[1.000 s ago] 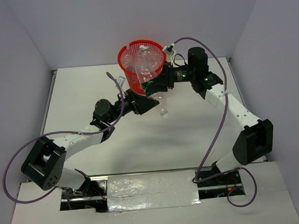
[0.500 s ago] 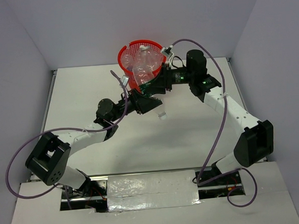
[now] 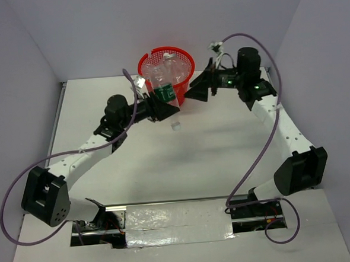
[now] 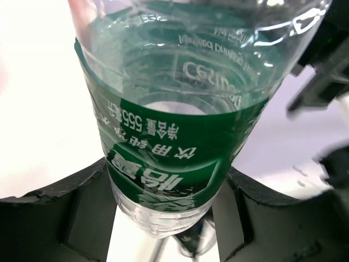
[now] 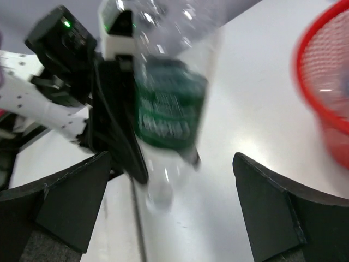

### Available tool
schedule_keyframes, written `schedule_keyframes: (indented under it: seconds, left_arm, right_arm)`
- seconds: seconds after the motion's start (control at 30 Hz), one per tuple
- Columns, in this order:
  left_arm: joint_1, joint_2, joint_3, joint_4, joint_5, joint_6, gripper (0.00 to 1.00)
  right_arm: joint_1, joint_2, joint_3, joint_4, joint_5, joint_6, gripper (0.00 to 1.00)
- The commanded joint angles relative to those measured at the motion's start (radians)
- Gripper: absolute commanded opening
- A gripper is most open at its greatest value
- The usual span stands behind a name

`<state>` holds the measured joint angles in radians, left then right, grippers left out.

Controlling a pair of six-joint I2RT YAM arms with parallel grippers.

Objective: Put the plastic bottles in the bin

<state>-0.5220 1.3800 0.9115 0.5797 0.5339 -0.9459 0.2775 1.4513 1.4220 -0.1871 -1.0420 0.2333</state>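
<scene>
A clear plastic bottle [image 3: 165, 94] with a green label hangs cap-down just in front of the red mesh bin [image 3: 142, 66]. My left gripper [image 3: 163, 103] is shut on it, and in the left wrist view the bottle [image 4: 180, 109] fills the gap between the black fingers of that gripper [image 4: 169, 202]. My right gripper [image 3: 194, 92] stands open to the right of the bottle, apart from it. In the right wrist view that gripper [image 5: 172, 202] has nothing between its fingers; the bottle [image 5: 169, 114] hangs ahead and the bin [image 5: 327, 82] is at the right. More clear bottles [image 3: 166, 68] lie inside the bin.
The bin stands at the table's far edge, close to the back wall. Purple cables [image 3: 264, 131] loop off both arms. The arm bases and a foil-covered strip [image 3: 177, 217] line the near edge. White walls close in the left and right sides.
The right gripper has let go of the bottle and drawn back to the right. The left gripper has closed on the bottle and carried it toward the bin.
</scene>
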Motion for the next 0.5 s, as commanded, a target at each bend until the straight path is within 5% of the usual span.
schedule_keyframes:
  seconds: [0.0,0.17,0.47]
  left_arm:
    - [0.117,-0.061,0.133,-0.325,-0.060,0.196,0.00]
    - [0.279,0.065,0.369,-0.537,-0.080,0.223,0.00]
    - [0.332,0.502,0.918,-0.704,-0.057,0.162,0.04]
  right_arm:
    - [-0.136,-0.075,0.074,-0.074,-0.050,-0.127,1.00]
    - [-0.270,-0.121,0.048,-0.224,-0.052,-0.299,1.00]
    - [-0.362,-0.258,-0.143,-0.252,-0.044,-0.354,1.00]
